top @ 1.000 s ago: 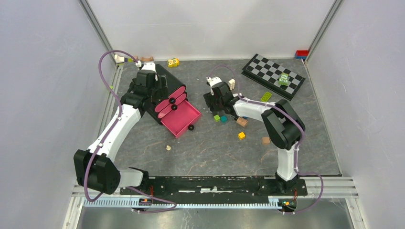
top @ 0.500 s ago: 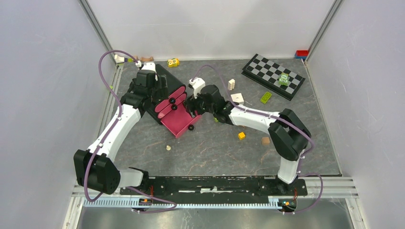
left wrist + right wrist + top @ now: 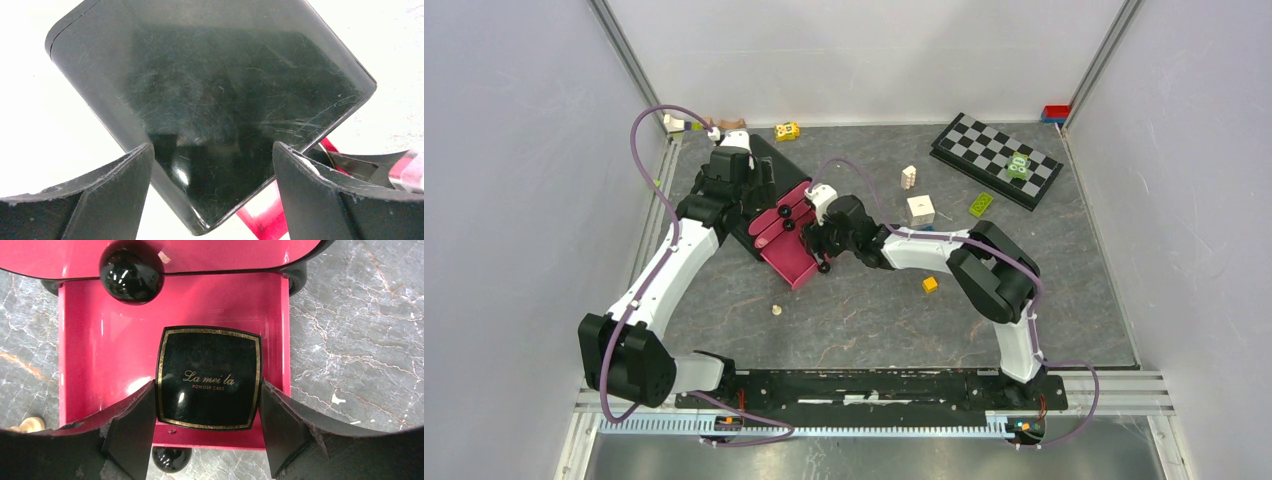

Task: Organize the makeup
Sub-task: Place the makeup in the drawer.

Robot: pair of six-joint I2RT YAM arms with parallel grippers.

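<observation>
A black square compact [image 3: 209,377] with gold lettering hangs over the open pink drawer [image 3: 100,350], with my right gripper [image 3: 206,401] shut on its two sides. In the top view the right gripper [image 3: 820,232] sits at the drawer's [image 3: 786,262] outer end. The drawer belongs to a black organizer box [image 3: 769,172] with pink drawer fronts and black knobs [image 3: 131,271]. Close above the box's glossy black top [image 3: 210,100] my left gripper [image 3: 212,165] is open and holds nothing; in the top view the left gripper [image 3: 727,183] is at the box's left side. No other makeup shows.
A white cube [image 3: 921,209], a cream piece [image 3: 909,177], a green brick [image 3: 981,203] and a yellow block [image 3: 930,284] lie right of the drawer. A chessboard [image 3: 996,158] sits at the back right. A small pale piece [image 3: 776,310] lies in front of the box.
My right arm has swung left from the middle of the table to over the open drawer, carrying the compact. The left arm has not moved.
</observation>
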